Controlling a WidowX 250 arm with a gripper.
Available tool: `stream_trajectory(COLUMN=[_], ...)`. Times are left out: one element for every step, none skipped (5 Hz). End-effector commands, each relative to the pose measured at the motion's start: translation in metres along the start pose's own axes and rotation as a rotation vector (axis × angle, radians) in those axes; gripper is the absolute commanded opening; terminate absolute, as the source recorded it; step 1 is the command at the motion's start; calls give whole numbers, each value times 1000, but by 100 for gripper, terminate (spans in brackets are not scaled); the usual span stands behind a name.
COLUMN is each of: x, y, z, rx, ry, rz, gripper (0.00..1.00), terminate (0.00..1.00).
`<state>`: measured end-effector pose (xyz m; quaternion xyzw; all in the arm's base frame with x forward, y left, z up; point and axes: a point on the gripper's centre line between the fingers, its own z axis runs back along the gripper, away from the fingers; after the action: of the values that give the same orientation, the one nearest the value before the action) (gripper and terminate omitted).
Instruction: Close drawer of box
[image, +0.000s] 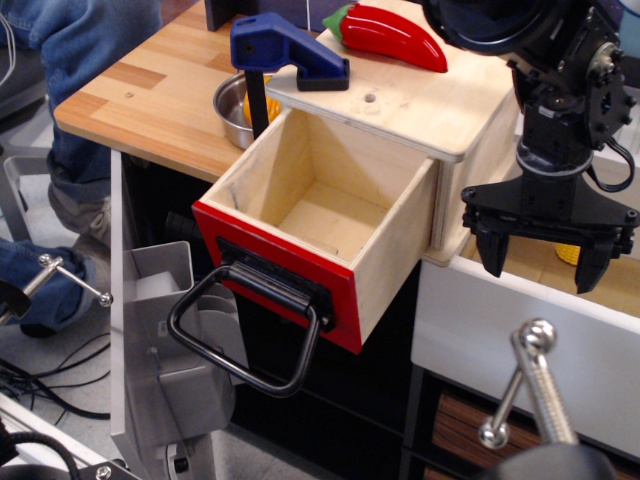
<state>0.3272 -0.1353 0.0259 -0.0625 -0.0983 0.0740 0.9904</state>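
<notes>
We see drawer (330, 225) pulled far out of box (455, 125), interior bare, black loop handle (245, 325) hanging off red front. Gripper (545, 265) right of drawer, beside box, fingers spread, gripping nothing. Red pepper (395, 35) on box top.

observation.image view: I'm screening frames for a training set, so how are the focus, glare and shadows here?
In the observation.image view, the drawer and box look sharp and evenly lit; the red chili pepper toy shows small glare highlights; the drawer's inside is mildly shaded; the metal rod near the camera is soft and out of focus; the open gripper is dark, with little surface detail.
</notes>
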Motion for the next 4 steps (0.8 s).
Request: stream_trajectory(x=[0,-38,-70,-103], y=[0,-10,-17,-18], z=[0,24,56,83], rx=[0,-52,-114,-146], ry=[0,-11,6,56], rz=[0,-54,-94,-130], gripper=[100,100,100,100], terminate=[0,0,0,0])
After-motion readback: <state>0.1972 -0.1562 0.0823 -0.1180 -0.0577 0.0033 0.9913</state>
